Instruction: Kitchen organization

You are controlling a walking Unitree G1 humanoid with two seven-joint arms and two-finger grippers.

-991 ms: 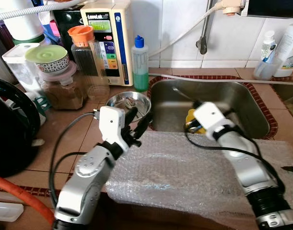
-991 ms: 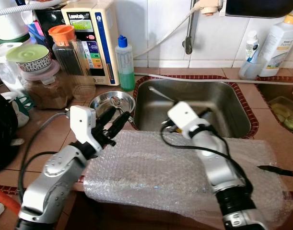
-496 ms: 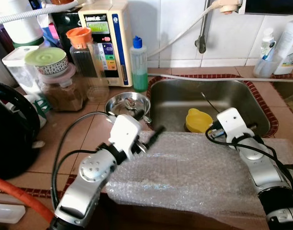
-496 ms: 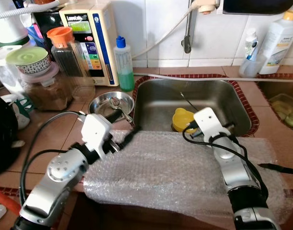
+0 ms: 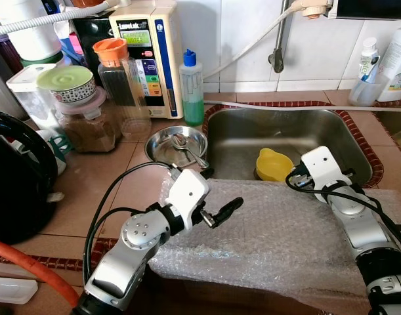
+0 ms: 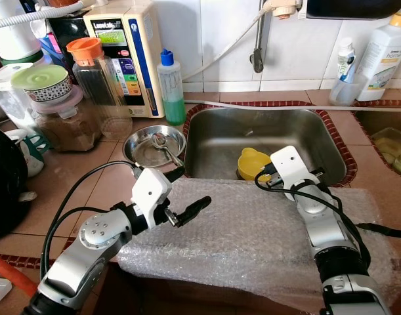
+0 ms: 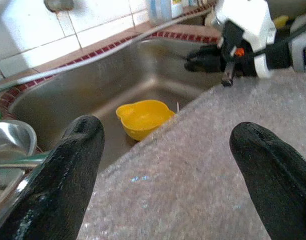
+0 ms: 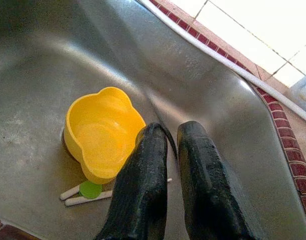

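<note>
While the left gripper (image 5: 221,211) hovers spread and empty over the bubble wrap (image 5: 279,236), the right gripper (image 8: 174,165), pinched nearly closed and empty, points at the yellow bowl (image 8: 101,131) in the sink (image 5: 331,128), seemingly to fetch it.

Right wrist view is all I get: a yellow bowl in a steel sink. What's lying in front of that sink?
Observer: A sheet of bubble wrap covers the counter along the sink's front edge, and the right arm reaches over it.
Operator: Is the other arm doing anything?
Observer: The left gripper hovers over the wrap's left part, fingers spread wide, holding nothing.
Operator: Any other dishes around?
Observer: Yes, a steel bowl with a spoon in it stands on the tiles just left of the sink.
</note>
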